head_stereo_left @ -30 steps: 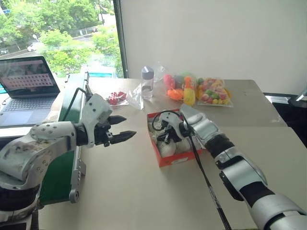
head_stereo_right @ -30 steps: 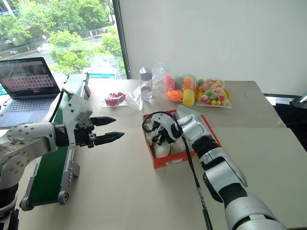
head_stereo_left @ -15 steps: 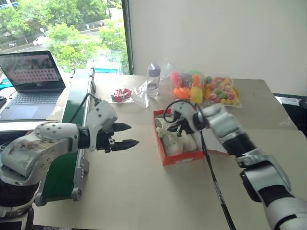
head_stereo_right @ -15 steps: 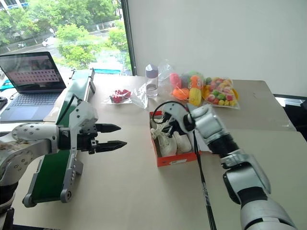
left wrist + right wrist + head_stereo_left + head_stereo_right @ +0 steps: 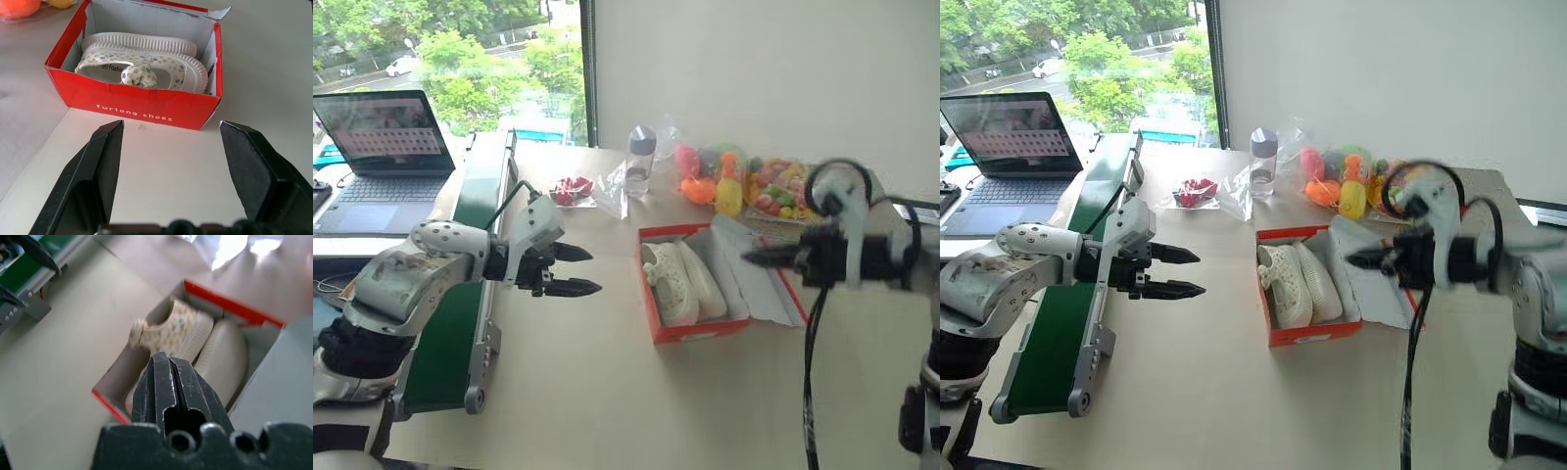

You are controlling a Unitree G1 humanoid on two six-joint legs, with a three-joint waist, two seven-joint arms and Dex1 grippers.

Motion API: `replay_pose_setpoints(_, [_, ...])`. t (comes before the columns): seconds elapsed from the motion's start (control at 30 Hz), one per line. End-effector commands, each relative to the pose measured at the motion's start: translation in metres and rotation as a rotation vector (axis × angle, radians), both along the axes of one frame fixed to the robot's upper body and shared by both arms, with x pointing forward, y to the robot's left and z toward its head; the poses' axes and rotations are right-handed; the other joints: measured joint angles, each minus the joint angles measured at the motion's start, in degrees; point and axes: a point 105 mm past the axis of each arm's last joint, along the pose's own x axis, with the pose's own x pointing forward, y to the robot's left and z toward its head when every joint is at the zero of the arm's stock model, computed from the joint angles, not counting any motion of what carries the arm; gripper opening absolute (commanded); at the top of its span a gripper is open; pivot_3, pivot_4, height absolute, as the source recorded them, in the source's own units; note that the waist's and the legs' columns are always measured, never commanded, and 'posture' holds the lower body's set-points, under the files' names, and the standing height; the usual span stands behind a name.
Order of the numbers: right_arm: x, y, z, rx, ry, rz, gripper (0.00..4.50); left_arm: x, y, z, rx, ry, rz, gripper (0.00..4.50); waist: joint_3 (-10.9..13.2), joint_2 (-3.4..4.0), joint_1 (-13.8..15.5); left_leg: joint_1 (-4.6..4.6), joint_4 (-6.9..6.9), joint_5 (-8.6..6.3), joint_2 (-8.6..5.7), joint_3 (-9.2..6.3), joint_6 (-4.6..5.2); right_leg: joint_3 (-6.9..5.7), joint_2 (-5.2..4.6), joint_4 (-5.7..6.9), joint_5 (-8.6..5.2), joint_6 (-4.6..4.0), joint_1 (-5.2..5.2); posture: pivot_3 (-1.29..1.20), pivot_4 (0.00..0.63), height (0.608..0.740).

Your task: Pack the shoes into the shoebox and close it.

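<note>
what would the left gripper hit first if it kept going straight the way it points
Most likely the red side wall of the shoebox, which sits dead ahead between the open fingers of the left gripper; bare table lies before it.

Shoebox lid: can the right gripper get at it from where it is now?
Probably yes. The lid lies open flat on the box's right side, the shut right gripper hovers just above it, and nothing sits between them.

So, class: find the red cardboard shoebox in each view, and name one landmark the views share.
Left eye: red cardboard shoebox centre-right.
Right eye: centre.
Left wrist: upper centre.
Right wrist: centre.
Shared landmark: cream shoes inside it.
</note>
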Motion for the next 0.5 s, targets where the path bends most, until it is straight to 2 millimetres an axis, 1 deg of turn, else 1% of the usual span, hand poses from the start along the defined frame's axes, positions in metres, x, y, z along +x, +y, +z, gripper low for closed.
replay_pose_setpoints(0.03, [-0.031,-0.008,-0.003,0.083,-0.023,-0.034,0.05,0.0,-0.008,0.007,0.001,-0.026,-0.078,3.33,0.1,0.12,0.01,-0.02,0.11,-0.02,-0.02,0.04,0.05,0.12,-0.01,0.04,0.01,0.05,-0.02,0.0,0.15,0.74])
replay_pose_setpoints(0.1, [-0.039,-0.014,-0.017,0.099,0.018,-0.089,0.05,-0.001,-0.009,0.006,0.007,-0.019,-0.097,3.33,0.12,0.13,-0.42,0.06,0.34,-0.05,0.05,0.03,0.07,0.18,0.08,0.14,0.01,0.07,0.09,0.0,0.15,0.74])
replay_pose_setpoints(0.2, [-0.032,-0.036,-0.047,0.116,0.073,-0.318,0.05,0.001,-0.009,0.007,0.019,-0.02,-0.112,3.33,0.15,0.06,-0.89,0.21,0.6,-0.06,0.14,0.0,0.02,0.22,0.14,0.22,-0.03,-0.15,0.26,0.0,0.15,0.74])
replay_pose_setpoints(0.23, [-0.03,-0.04,-0.054,0.139,0.08,-0.361,0.05,0.001,-0.009,0.007,0.02,-0.021,-0.113,3.33,0.16,0.09,-1.08,0.27,0.62,-0.27,0.14,0.02,-0.38,0.24,0.12,0.24,-0.03,-0.16,0.28,0.0,0.15,0.74])
replay_pose_setpoints(0.3, [-0.024,-0.045,-0.066,0.165,0.087,-0.435,0.05,0.001,-0.008,0.009,0.029,-0.023,-0.117,3.33,0.18,0.12,-1.3,0.28,0.62,-0.24,0.11,0.05,-0.47,0.32,0.11,0.25,-0.01,-0.14,0.27,0.0,0.15,0.74])
replay_pose_setpoints(0.37, [-0.021,-0.048,-0.074,0.183,0.091,-0.475,0.05,0.001,-0.007,0.01,0.036,-0.022,-0.118,3.33,0.2,0.15,-1.38,0.33,0.63,-0.23,0.1,0.08,-0.47,0.36,0.11,0.25,-0.01,-0.14,0.27,0.0,0.15,0.74])
replay_pose_setpoints(0.5, [-0.005,-0.065,-0.086,0.273,0.071,-0.603,0.05,-0.001,-0.003,0.013,0.047,-0.016,-0.109,3.33,0.23,0.21,-1.38,0.34,0.64,-0.18,0.1,0.11,-0.46,0.39,0.12,0.27,0.0,-0.13,0.27,0.0,0.15,0.74])
